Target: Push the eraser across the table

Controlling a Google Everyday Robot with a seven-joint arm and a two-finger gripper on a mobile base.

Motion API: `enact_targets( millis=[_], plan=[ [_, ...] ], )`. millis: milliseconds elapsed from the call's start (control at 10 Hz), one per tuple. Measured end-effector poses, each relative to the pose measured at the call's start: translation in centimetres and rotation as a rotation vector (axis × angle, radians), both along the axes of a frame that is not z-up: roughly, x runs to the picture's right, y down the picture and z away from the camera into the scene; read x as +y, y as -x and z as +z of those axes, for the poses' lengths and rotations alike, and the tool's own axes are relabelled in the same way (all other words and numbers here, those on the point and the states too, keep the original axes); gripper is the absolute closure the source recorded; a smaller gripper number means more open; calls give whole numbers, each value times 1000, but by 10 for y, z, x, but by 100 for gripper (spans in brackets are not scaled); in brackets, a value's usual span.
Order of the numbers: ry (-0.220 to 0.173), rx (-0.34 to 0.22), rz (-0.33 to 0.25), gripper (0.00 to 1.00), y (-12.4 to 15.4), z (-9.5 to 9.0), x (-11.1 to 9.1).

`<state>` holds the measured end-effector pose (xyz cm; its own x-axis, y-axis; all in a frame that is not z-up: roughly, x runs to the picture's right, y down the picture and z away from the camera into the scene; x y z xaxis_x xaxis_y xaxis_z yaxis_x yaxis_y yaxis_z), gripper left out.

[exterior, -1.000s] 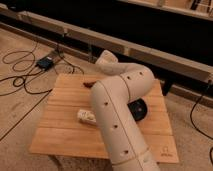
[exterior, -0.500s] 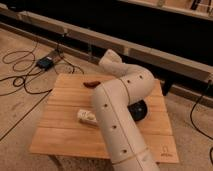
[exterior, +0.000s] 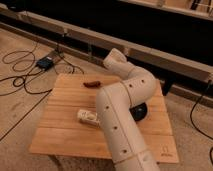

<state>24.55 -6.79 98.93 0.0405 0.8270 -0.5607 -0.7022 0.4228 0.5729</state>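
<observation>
A small white block, the eraser (exterior: 88, 116), lies on the light wooden table (exterior: 65, 135), left of centre and just left of my arm. My white arm (exterior: 120, 115) rises from the bottom edge, bends at an elbow over the table's right side and ends in a rounded joint at the far edge. My gripper is hidden behind the arm; a dark shape (exterior: 138, 111) under the elbow may be part of it. The arm's near link stands right beside the eraser; I cannot tell if they touch.
A small reddish-brown object (exterior: 92, 84) lies near the table's far edge. A dark logo (exterior: 165, 149) marks the near right corner. Black cables and a blue box (exterior: 46, 62) lie on the floor to the left. A long rail runs behind the table.
</observation>
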Motion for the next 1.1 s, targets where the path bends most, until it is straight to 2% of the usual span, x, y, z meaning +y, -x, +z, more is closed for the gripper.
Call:
enact_targets(
  millis=[600, 1100],
  plan=[
    [4, 54, 23, 20, -45, -5, 0],
    [-21, 39, 124, 20, -62, -4, 11]
  ],
)
